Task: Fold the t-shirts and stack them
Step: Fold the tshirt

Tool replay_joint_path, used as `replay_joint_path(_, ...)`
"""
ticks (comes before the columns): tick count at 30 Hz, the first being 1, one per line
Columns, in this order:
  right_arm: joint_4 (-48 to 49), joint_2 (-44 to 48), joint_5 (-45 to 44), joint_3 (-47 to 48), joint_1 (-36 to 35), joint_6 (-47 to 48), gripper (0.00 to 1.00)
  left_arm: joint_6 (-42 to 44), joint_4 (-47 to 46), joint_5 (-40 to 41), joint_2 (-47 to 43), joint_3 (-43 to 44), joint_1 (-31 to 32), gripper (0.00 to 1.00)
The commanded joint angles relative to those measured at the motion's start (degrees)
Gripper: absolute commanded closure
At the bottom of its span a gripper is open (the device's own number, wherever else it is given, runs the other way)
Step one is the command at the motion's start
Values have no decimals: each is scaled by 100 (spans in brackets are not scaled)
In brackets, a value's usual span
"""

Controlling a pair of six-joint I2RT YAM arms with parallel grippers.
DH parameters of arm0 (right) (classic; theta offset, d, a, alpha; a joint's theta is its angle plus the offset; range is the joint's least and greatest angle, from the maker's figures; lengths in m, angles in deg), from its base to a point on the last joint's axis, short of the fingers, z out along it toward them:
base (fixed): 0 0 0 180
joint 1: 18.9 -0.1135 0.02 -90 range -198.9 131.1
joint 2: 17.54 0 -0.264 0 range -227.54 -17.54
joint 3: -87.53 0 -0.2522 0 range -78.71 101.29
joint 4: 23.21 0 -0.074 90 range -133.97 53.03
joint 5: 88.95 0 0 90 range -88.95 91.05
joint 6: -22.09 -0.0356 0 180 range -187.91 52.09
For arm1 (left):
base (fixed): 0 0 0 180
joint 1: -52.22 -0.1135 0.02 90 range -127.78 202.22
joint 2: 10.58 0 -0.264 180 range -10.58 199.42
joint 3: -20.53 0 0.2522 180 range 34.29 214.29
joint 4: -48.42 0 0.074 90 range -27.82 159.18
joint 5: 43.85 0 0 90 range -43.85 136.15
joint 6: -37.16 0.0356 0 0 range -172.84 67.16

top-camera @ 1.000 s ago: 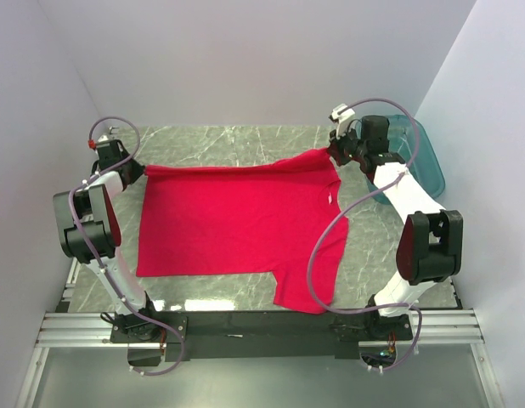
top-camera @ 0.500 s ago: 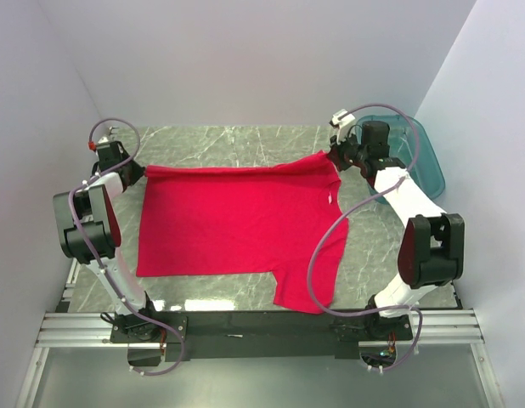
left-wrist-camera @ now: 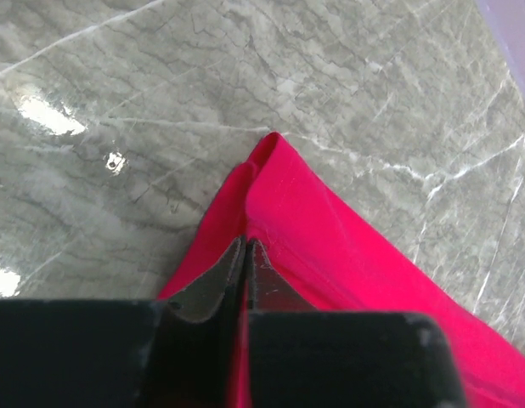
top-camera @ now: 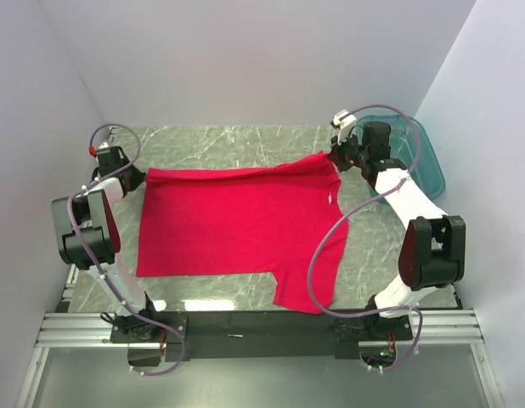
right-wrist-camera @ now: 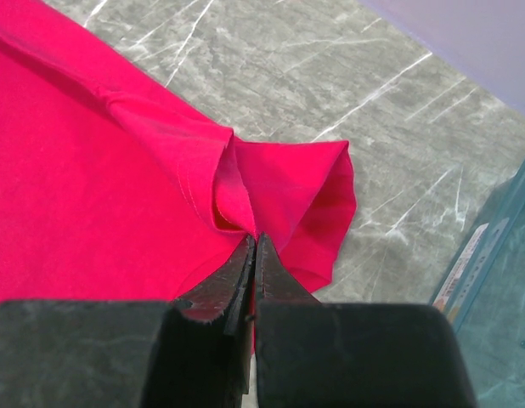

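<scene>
A bright red t-shirt (top-camera: 237, 221) lies spread on the marble table, folded lengthwise, one sleeve hanging toward the near edge. My left gripper (top-camera: 137, 174) is shut on the shirt's far left corner; in the left wrist view the cloth (left-wrist-camera: 313, 221) runs between the closed fingertips (left-wrist-camera: 245, 246). My right gripper (top-camera: 335, 157) is shut on the shirt's far right corner; in the right wrist view the pinched cloth (right-wrist-camera: 279, 183) bunches just ahead of my gripper (right-wrist-camera: 252, 242). Both corners are held slightly raised at the table's far side.
A teal see-through plastic tub (top-camera: 420, 153) stands at the far right, just behind the right arm; its edge shows in the right wrist view (right-wrist-camera: 500, 297). White walls close in on three sides. Bare marble (top-camera: 237, 140) lies beyond the shirt.
The right gripper has stayed almost still with the shirt corner. The left gripper has shifted a little toward the near side.
</scene>
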Motion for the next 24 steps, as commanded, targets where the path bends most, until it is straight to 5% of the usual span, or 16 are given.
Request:
replay_joint_path(1, 195, 269, 42, -113, 65, 0, 100, 79, -172, -44, -387, -136, -25, 81)
replay_joint_path(4, 204, 234, 24, -122, 91, -9, 100, -9, -154, 193, -703, -512, -33, 47)
replay_joint_path(7, 195, 207, 50, -122, 100, -27, 100, -79, -312, 404, -1238, -952, -33, 35)
replay_joint_path(24, -86, 14, 217, -105, 91, 158, 100, -282, 30, 352, -2567, -1332, -174, 33)
